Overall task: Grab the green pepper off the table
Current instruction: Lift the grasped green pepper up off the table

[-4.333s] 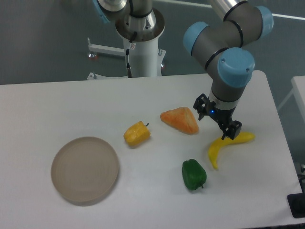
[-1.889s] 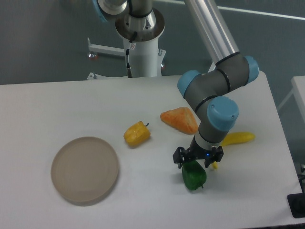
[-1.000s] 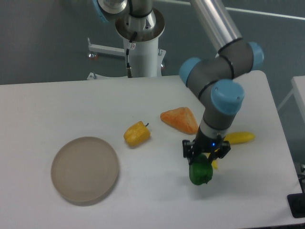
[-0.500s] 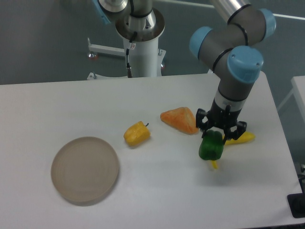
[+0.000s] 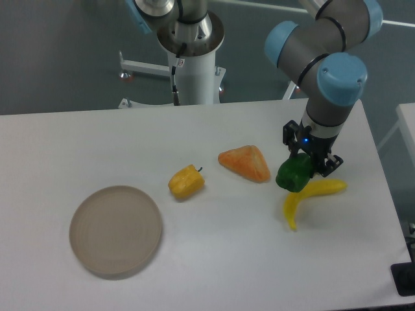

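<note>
There were two peppers: one green pepper (image 5: 294, 174) and one yellow pepper (image 5: 186, 182). One banana (image 5: 308, 196) was in view. One orange wedge-shaped piece (image 5: 245, 162) was there; what food it was could not be told. That made four food items in all. There was one round beige plate (image 5: 115, 230). One white tabletop (image 5: 78, 149) carried them. One arm (image 5: 324, 61) showed, with one claw (image 5: 310, 159) at its end. One white pedestal (image 5: 192, 65) stood behind the tabletop. Of the four food items, three lay on the tabletop and one was up in the claw.
</note>
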Available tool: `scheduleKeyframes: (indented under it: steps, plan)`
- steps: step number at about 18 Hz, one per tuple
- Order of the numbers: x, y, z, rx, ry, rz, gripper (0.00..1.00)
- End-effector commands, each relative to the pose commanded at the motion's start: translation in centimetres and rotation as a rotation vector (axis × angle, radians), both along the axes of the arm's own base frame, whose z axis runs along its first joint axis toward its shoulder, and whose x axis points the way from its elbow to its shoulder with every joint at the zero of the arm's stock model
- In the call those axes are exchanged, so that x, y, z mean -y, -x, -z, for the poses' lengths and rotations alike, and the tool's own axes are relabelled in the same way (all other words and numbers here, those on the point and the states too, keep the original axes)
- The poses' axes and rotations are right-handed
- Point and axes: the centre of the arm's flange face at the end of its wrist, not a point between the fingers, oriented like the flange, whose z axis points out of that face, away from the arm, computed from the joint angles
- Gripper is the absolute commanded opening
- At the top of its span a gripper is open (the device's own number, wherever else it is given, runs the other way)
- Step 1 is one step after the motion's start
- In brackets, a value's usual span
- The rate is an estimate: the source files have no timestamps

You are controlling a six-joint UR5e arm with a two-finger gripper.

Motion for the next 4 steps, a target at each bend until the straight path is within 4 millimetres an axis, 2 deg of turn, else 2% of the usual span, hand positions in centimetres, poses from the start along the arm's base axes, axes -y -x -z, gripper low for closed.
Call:
scheduleKeyframes:
  steps: [4]
  plan:
    - [0.04, 0.13, 0.17, -0.014, 0.017, 0.013, 0.16]
